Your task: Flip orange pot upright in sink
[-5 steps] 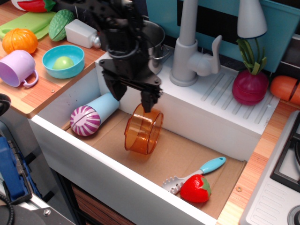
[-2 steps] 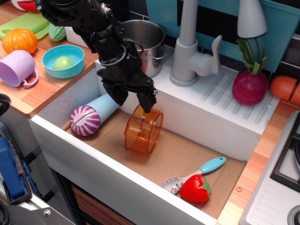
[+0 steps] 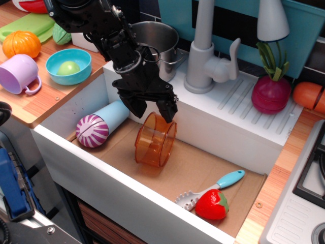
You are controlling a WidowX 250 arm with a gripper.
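Observation:
The translucent orange pot lies on its side on the brown floor of the white sink, its open mouth facing the front left. My black gripper hangs open just above the pot's upper back edge. One finger is over the pot's rim and the other finger is to its left. The gripper holds nothing.
A purple-and-blue toy lies at the sink's left end. A strawberry and a blue-handled spatula lie at the front right. A steel pot and the grey faucet stand behind the sink. A blue bowl, a purple cup and a pumpkin sit on the left counter.
The gripper has shifted a little right and lower toward the pot, and the arm has tilted in from the upper left. The pot has not moved.

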